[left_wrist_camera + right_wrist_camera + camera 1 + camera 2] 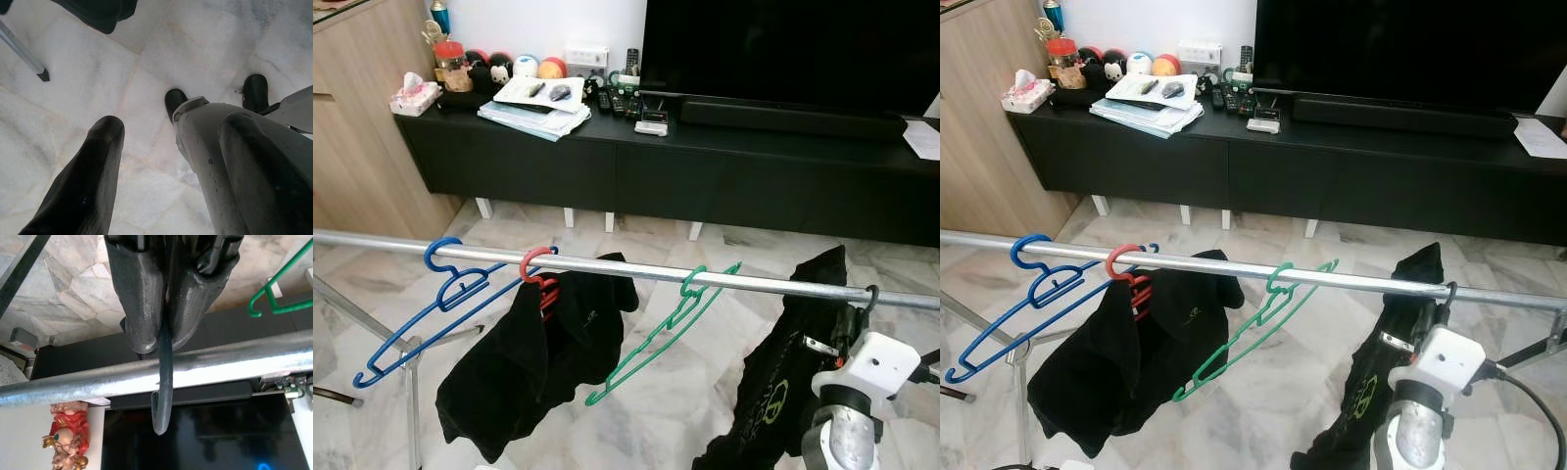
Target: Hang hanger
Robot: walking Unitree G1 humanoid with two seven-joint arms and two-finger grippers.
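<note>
Clamped in the right gripper [159,335], the dark hanger's hook [162,396] curls over the rail [636,269] near its right end, its black garment [778,382] dangling below, while the idle left gripper [166,161] hangs open above the floor [146,73].

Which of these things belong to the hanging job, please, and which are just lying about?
Job: right gripper, shut on the black hanger's hook; rail; the black garment on that hanger.
Lying about: blue hanger, green hanger, TV, tissue box, remotes.
</note>
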